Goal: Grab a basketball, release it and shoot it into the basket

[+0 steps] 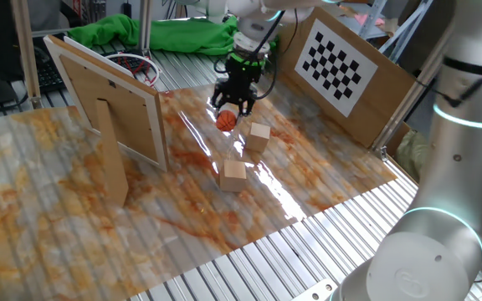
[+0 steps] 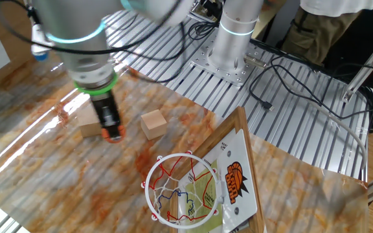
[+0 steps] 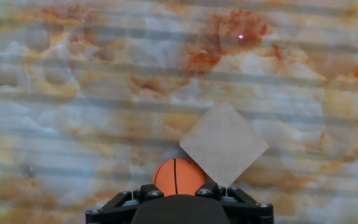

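Basketball sits gripped between the narrow fingers, low over the marbled desk beside 1 of 2 wooden cubes. The basket stands well apart, so a release from here would likely fall short, or the ball could clip the cube.

One fixed view: high, behind the panel, facing the checkerboard board.
Other fixed view: opposite side, steeply down.
Hand view: close above the surface.
Shared: marbled surface.
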`<action>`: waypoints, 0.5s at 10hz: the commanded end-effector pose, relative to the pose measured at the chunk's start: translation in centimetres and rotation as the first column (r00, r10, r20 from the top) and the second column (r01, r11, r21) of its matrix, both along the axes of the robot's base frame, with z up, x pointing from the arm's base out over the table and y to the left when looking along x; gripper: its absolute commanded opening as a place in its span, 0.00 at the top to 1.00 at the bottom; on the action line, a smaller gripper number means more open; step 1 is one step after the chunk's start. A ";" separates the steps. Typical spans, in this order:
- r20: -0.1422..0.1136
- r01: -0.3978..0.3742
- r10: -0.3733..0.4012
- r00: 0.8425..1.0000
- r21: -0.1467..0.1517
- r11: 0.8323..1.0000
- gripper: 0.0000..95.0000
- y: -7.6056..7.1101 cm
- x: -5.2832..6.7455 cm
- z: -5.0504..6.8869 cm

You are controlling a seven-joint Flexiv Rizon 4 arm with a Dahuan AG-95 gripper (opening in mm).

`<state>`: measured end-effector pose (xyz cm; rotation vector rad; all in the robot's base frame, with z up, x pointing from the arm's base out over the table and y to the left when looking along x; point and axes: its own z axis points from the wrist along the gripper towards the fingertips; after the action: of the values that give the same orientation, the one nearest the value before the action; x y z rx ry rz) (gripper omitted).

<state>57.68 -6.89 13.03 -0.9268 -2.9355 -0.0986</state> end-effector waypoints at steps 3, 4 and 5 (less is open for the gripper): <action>0.016 -0.139 0.140 0.990 -0.029 0.990 1.00 6.1 -3.0 4.4; 0.017 -0.138 0.139 0.990 -0.037 0.990 1.00 6.8 -3.3 5.0; 0.016 -0.134 0.135 0.991 -0.042 0.990 1.00 7.7 -3.4 5.5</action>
<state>54.14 0.80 18.53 -0.7228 -3.0274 -0.0364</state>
